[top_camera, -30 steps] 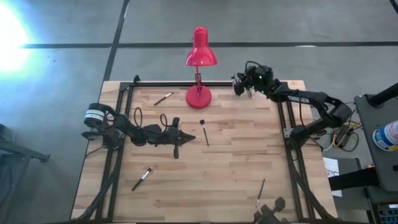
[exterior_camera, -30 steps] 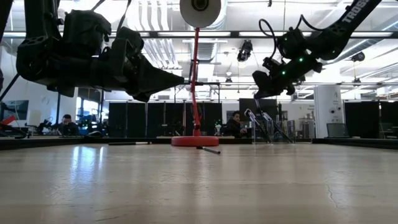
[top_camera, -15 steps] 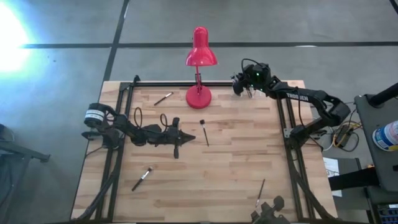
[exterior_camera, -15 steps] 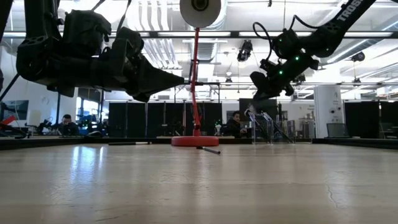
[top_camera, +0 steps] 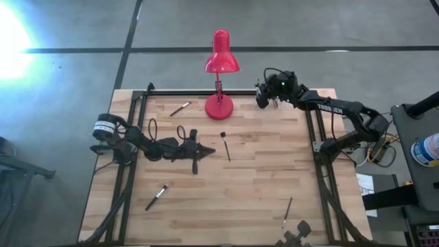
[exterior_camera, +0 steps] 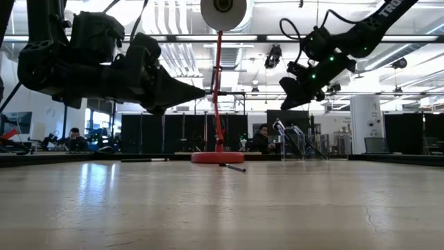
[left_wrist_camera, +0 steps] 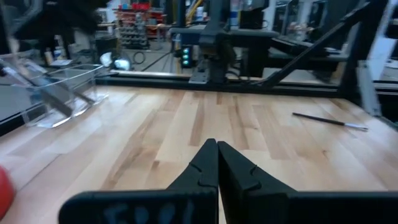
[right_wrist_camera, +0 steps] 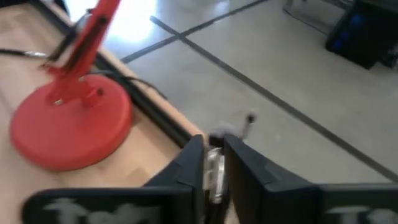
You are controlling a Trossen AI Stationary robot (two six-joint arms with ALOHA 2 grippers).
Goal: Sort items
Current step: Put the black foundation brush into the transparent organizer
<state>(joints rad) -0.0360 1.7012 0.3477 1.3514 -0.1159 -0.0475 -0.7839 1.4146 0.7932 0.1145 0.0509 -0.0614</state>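
My right gripper (top_camera: 263,95) hovers over the table's far right corner, right of the red lamp (top_camera: 219,104), slightly open and holding nothing. In the low view it (exterior_camera: 290,85) hangs above a clear container (exterior_camera: 295,142) holding several brushes. My left gripper (top_camera: 208,152) is shut and holds nothing, raised over the table's left middle (left_wrist_camera: 217,144). Loose brushes lie flat on the wood: one beside the left gripper (top_camera: 225,145), one far left (top_camera: 180,108), one near left (top_camera: 156,197), one near right (top_camera: 287,213). My right gripper has no brush between its two fingers; the silvery ferrule (right_wrist_camera: 216,163) seen there belongs to a brush in the container. The thin end with a small tip (right_wrist_camera: 249,117) seen past the fingertips belongs to a brush in the container. The gripper is lifted clear of the table.
The red lamp's round base (right_wrist_camera: 71,127) stands at the far edge, just left of the right gripper, its shade (top_camera: 221,58) overhanging the floor. Black frame rails run along the table's left (top_camera: 130,165) and right (top_camera: 321,165) sides. Bare wood lies between the two arms.
My right gripper has shifted slightly toward the lamp and tipped, opening slightly. The left arm and the loose brushes have kept still.
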